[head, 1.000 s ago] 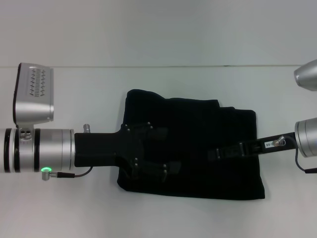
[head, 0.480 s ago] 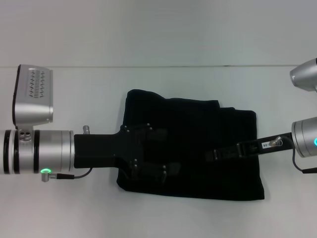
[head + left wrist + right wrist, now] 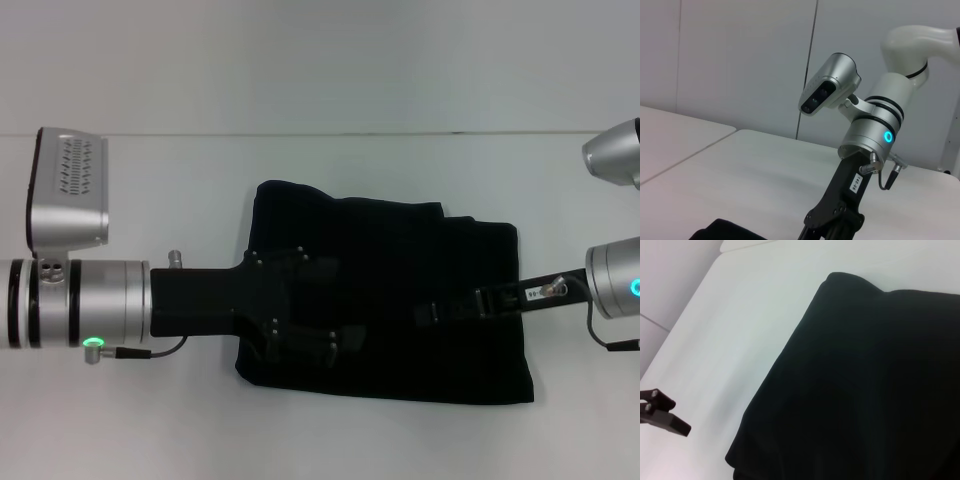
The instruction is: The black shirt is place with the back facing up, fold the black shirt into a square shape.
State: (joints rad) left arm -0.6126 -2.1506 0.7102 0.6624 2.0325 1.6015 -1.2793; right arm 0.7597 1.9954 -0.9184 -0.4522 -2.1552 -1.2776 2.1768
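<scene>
Black shirt [image 3: 390, 300] lies mid-table [image 3: 180, 180], already a compact near-square bundle; folding looks mostly done, maybe final tidy left. Left gripper [image 3: 335, 305] & right gripper [image 3: 425, 313] over it; left open, right open/closed: can't tell.

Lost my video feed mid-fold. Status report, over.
Left claw over the black shirt, left side. Right claw over its right half. Shirt folded into a rough rectangle on the table. Nothing in the way.
</scene>
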